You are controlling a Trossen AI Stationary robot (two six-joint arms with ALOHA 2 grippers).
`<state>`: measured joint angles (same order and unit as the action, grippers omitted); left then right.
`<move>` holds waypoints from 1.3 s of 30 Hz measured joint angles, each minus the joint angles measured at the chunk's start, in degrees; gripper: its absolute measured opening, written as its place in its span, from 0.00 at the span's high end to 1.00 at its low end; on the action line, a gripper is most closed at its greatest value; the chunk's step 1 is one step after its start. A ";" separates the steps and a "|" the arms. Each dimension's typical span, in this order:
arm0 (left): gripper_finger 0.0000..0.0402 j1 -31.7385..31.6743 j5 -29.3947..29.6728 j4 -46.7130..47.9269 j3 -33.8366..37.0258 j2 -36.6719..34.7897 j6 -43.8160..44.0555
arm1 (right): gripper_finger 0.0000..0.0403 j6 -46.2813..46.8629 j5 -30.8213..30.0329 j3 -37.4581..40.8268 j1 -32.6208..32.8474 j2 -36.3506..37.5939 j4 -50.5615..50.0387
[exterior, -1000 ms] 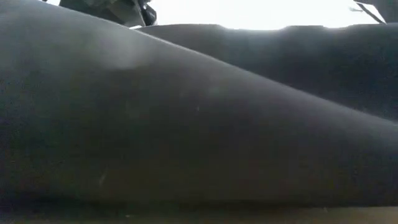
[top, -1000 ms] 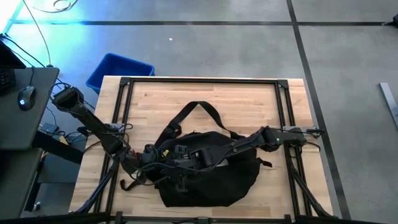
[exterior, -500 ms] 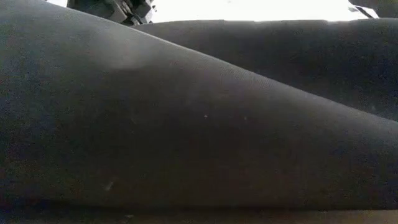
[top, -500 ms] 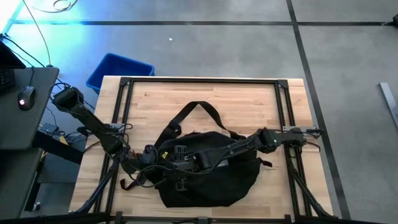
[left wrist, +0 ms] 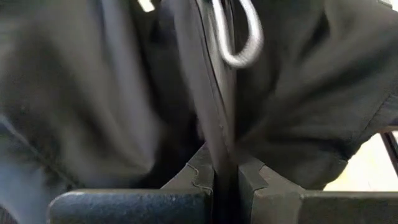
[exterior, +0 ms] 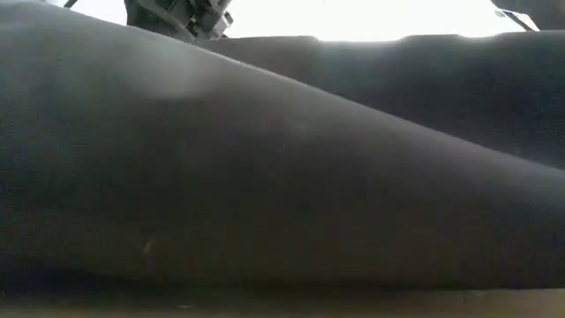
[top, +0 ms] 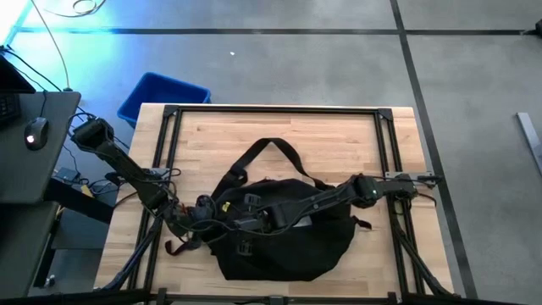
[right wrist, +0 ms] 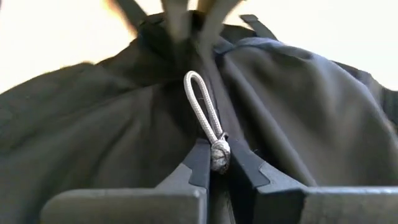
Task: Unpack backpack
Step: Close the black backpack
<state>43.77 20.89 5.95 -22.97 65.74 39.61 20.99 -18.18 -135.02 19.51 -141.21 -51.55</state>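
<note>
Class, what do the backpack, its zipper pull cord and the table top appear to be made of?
Backpack: black woven fabric, matte, probably nylon; it folds and creases softly. Pull cord: pale grey braided cord, looped and knotted at the end. Table: light wood planks with visible grain and seams, inside a black frame that looks like metal.

Backpack (top: pixel 288 241) fills the table's (top: pixel 339 135) near half; its top and strap reach into the far half.

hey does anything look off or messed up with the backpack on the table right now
Nothing stands out. The backpack lies slumped but intact on the table. The left gripper pinches its fabric, and the right gripper is shut on the grey zipper cord.
</note>
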 joint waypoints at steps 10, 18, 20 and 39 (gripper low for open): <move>1.00 0.81 0.39 5.00 0.13 -0.01 1.31 | 1.00 6.05 -0.69 0.09 0.54 1.51 -2.07; 1.00 0.95 -0.91 3.96 0.41 0.04 1.27 | 0.98 5.38 3.92 0.09 0.68 1.51 4.85; 1.00 0.96 -0.95 3.74 0.43 0.06 1.23 | 0.96 4.67 4.11 0.09 0.66 1.51 5.52; 1.00 1.08 -1.40 6.22 0.43 0.16 1.80 | 0.99 6.77 3.20 0.00 -1.56 2.03 -1.42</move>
<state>44.84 19.49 12.17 -22.54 65.89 41.41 27.76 -14.98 -135.02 17.95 -139.18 -52.96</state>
